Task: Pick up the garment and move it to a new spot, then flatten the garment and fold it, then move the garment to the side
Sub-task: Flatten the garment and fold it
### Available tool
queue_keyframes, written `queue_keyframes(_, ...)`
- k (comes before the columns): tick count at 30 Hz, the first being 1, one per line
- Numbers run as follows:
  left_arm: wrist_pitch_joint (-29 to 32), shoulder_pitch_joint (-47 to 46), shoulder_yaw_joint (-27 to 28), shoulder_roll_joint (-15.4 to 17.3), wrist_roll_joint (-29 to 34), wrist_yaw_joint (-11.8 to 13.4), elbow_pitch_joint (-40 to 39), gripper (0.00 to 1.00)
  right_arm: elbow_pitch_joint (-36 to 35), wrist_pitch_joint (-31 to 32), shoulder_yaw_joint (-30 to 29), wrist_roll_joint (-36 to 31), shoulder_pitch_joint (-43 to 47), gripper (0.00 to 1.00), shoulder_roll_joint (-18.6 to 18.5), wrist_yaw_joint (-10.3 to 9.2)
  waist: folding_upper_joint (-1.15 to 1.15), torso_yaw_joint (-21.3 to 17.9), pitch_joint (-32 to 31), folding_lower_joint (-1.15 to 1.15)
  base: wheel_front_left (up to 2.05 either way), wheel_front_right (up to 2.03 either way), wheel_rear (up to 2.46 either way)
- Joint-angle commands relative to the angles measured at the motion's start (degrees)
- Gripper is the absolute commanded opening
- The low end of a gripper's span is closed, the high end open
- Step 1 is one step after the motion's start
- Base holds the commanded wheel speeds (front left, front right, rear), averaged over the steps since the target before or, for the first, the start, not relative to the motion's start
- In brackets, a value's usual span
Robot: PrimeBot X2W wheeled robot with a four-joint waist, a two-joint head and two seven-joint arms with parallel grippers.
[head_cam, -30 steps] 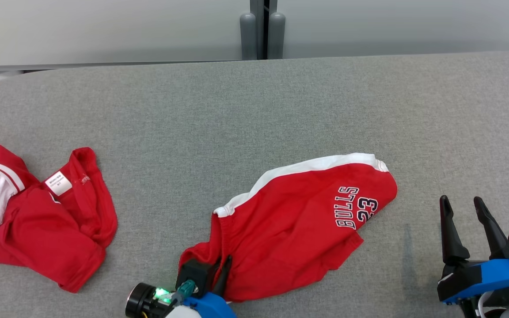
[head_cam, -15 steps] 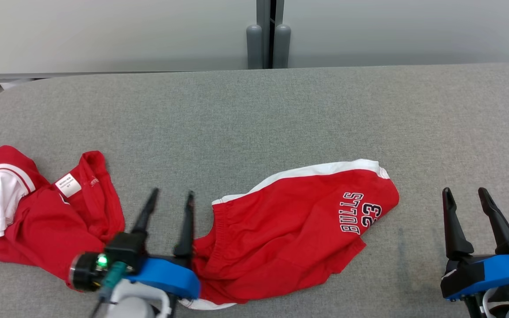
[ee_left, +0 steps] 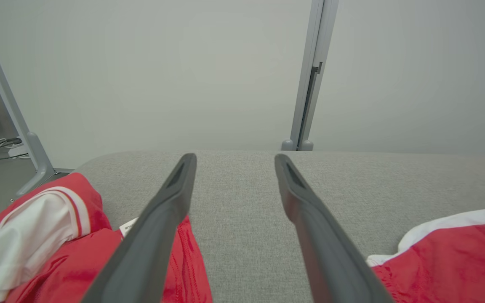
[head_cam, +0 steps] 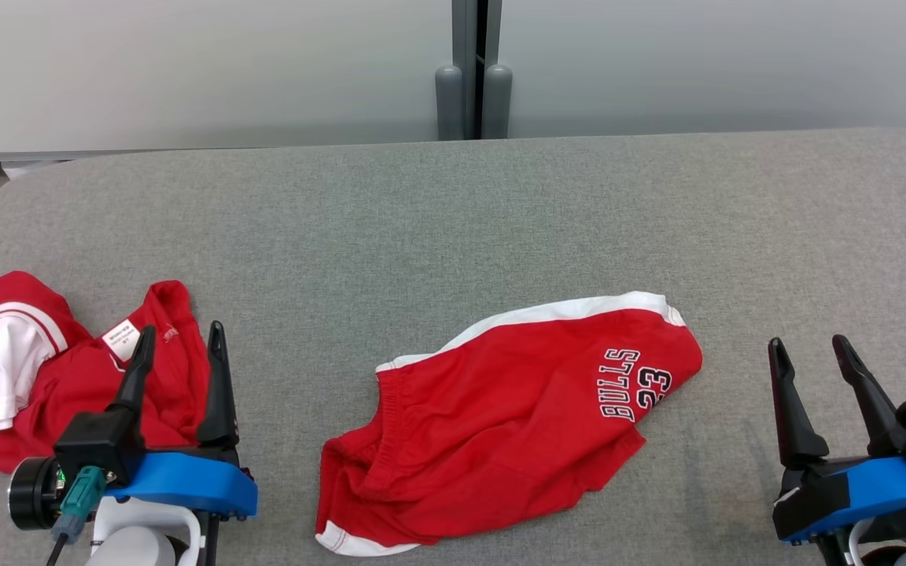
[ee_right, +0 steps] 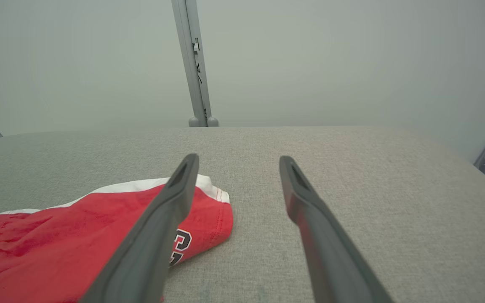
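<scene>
Head view: our left gripper stands spread wide and empty, its fingers raised before a crumpled red-and-white top at the table's left end. Our right gripper is equally wide and empty over bare grey cloth. The red shorts lie rumpled between them, near the front edge, touched by neither.

Left wrist view: parted fingers frame open table, with the top at lower left and the shorts at lower right.

Right wrist view: the shorts' numbered leg lies behind the left finger, and a partition post rises beyond the far edge.
</scene>
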Motion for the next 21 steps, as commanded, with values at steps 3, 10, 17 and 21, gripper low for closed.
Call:
queue_keyframes(3,0.00,0.41,-0.21,0.28,0.05,0.09,-0.33,1.00,-0.38,0.20,-0.16,0.23,0.77,1.00,-0.32,0.01,0.00,0.10,-0.01,0.00,0.00,0.00,0.00)
queue_keyframes(10,0.31,0.33,-0.55,0.26,-0.06,0.47,-0.09,1.00,-0.34,0.36,-0.19,0.28,0.53,1.00,-0.40,0.01,0.00,0.14,0.08,0.00,0.00,0.00,0.00)
queue_keyframes(17,4.36,-6.85,-4.77,-0.79,2.02,-2.69,-0.67,1.00,-0.80,0.52,-0.48,0.43,-0.86,1.00,-0.74,0.01,0.00,0.66,2.36,0.00,0.00,0.00,0.00)
queue_keyframes(21,9.96,-13.21,-8.73,-3.19,2.08,-6.27,2.73,1.00,-0.47,0.42,0.07,0.47,-2.07,1.00,-0.84,0.01,0.00,0.28,4.28,0.00,0.00,0.00,0.00)
